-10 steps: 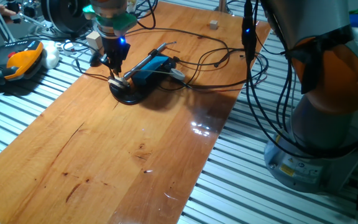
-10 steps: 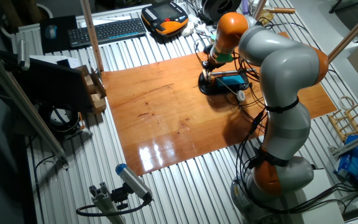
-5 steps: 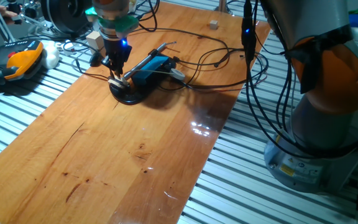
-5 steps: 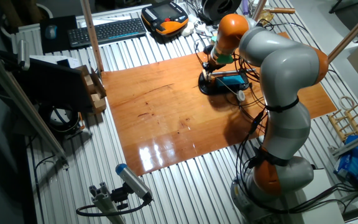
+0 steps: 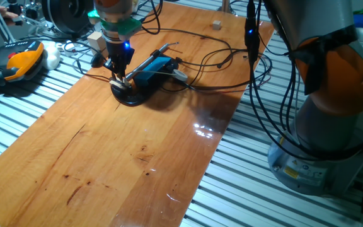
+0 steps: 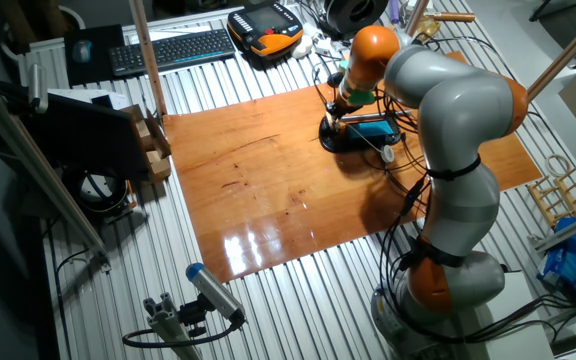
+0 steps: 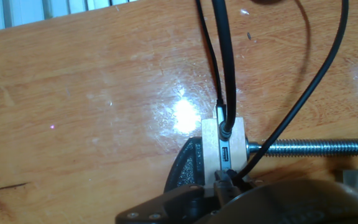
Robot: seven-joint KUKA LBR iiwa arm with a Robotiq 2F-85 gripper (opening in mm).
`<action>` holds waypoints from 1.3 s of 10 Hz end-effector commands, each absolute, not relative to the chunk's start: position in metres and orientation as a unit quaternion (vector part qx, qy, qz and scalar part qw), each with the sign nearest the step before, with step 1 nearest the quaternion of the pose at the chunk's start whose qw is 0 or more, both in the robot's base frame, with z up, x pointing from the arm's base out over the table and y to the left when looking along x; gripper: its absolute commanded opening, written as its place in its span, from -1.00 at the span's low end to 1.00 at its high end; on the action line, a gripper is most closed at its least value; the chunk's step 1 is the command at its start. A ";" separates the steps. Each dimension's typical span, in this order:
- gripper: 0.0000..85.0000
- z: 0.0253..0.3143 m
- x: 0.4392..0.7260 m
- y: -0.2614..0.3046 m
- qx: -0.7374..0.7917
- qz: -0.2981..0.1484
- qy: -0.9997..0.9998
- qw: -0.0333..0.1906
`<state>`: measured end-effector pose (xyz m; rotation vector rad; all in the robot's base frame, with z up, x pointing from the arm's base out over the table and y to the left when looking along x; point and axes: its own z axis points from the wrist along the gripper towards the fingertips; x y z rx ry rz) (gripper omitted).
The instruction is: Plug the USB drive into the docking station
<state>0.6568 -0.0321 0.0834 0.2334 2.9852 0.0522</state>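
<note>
A glossy wooden tabletop [image 5: 125, 151] sits on ribbed metal. The blue docking station [image 5: 153, 67] lies on its black base at the far end, just beside the gripper [image 5: 118, 71], cables [image 5: 219, 63] trailing off. The fingers are nearly closed; whether they hold anything cannot be told

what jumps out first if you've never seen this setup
The big grey-and-orange arm bends over the far end of the wooden table, its gripper right down at the bright-blue docking station, which sits on a black base amid looping black cables. Off the table, an orange-and-black tool lies on the ribbed metal bench.
</note>
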 end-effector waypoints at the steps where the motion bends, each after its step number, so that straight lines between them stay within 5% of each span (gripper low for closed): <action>1: -1.00 0.082 0.657 -0.032 0.078 0.017 0.994 0.075; 13: -1.00 0.077 0.656 -0.033 0.075 0.018 0.994 0.079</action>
